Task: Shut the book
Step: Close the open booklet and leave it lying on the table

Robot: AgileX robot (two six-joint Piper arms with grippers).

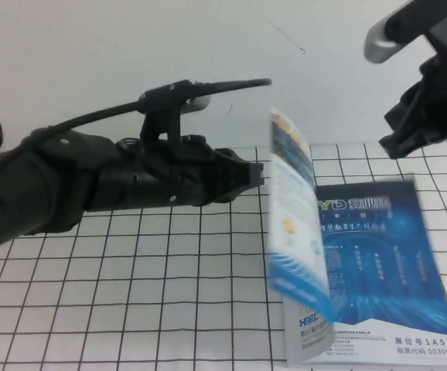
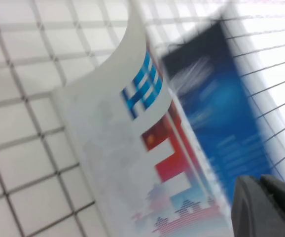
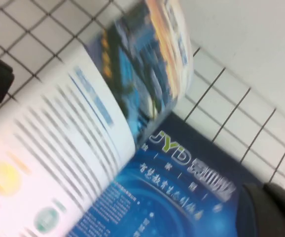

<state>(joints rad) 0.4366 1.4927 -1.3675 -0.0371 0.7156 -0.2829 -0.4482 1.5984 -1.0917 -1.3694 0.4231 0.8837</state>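
Observation:
A thin book lies open on the gridded table [image 1: 131, 309] at the right. Its blue page [image 1: 382, 263] rests flat, while a white and blue leaf [image 1: 295, 224] stands nearly upright over the spine, blurred. My left gripper [image 1: 259, 175] is shut and empty, its tip just left of the standing leaf near its top edge. In the left wrist view the leaf [image 2: 108, 148] curves up in front of the blue page [image 2: 216, 108], beside the fingers [image 2: 248, 207]. My right gripper [image 1: 400, 143] hangs shut above the book's far right corner, touching nothing; its fingers [image 3: 261, 212] show over the blue page [image 3: 172, 197].
The white cloth with a black grid covers the table, ending at a plain white wall [image 1: 131, 54] behind. The left arm's dark body [image 1: 76, 185] stretches across the left half of the table.

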